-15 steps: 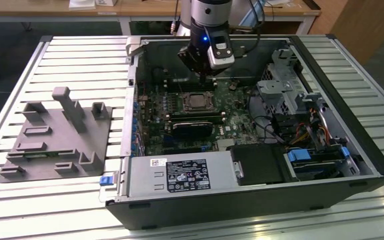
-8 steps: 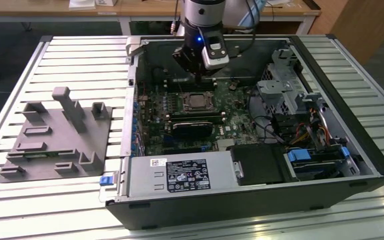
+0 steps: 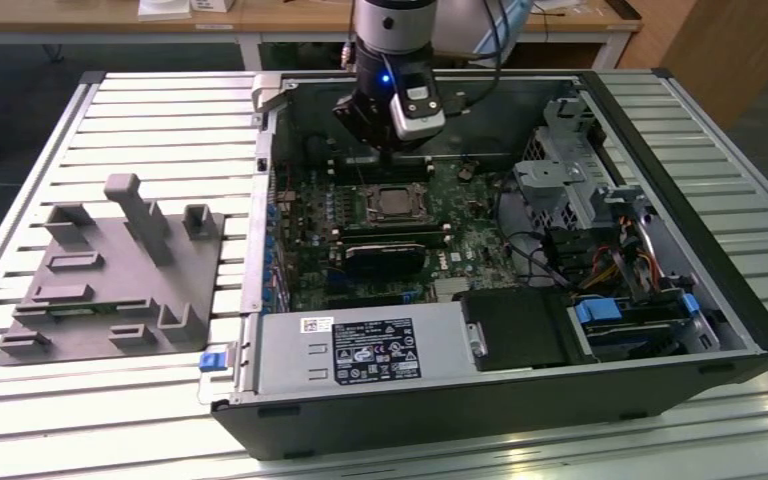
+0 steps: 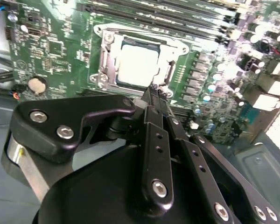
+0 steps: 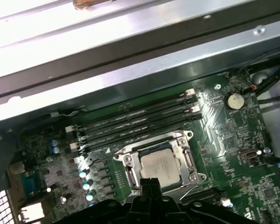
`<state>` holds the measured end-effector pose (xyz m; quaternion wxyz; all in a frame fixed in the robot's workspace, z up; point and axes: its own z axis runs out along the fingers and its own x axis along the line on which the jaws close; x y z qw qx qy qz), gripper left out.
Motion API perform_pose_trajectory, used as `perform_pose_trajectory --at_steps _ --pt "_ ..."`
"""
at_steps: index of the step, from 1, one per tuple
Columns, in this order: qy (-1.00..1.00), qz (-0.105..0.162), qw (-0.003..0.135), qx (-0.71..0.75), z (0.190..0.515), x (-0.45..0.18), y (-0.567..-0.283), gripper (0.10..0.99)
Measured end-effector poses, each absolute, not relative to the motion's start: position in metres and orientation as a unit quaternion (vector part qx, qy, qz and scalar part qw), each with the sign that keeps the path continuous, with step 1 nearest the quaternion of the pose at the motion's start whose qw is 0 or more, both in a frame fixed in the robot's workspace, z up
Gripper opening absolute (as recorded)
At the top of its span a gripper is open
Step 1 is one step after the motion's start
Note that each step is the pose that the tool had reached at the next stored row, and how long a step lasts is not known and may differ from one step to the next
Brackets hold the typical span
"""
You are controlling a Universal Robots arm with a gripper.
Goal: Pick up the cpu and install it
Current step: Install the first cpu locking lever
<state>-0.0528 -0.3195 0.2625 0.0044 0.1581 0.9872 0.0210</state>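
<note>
The cpu (image 4: 136, 66) lies flat in the motherboard socket (image 4: 102, 60) in both wrist views, its pale metal top facing up and framed by the socket's metal bracket; in the exterior view it sits at the centre of the board inside the open computer case (image 3: 704, 300), which rests on the slatted bench (image 3: 157, 110). The chip looks light, rigid and thin, with a smooth top that offers little purchase, so a hold would likely have to come at two opposite edges, and gently, since the contacts beneath are probably fragile. The end effector (image 4: 153, 95) hangs above the socket with its fingertips (image 4: 152, 91) drawn close together, nearly meeting, and nothing between them. It appears clear of the chip rather than touching it.
</note>
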Motion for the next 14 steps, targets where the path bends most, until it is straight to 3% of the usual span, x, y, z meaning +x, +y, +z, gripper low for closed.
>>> perform_pose_trajectory --at_steps 14 --pt "0.990 0.021 0.004 0.136 0.262 -0.081 -0.321 0.106"
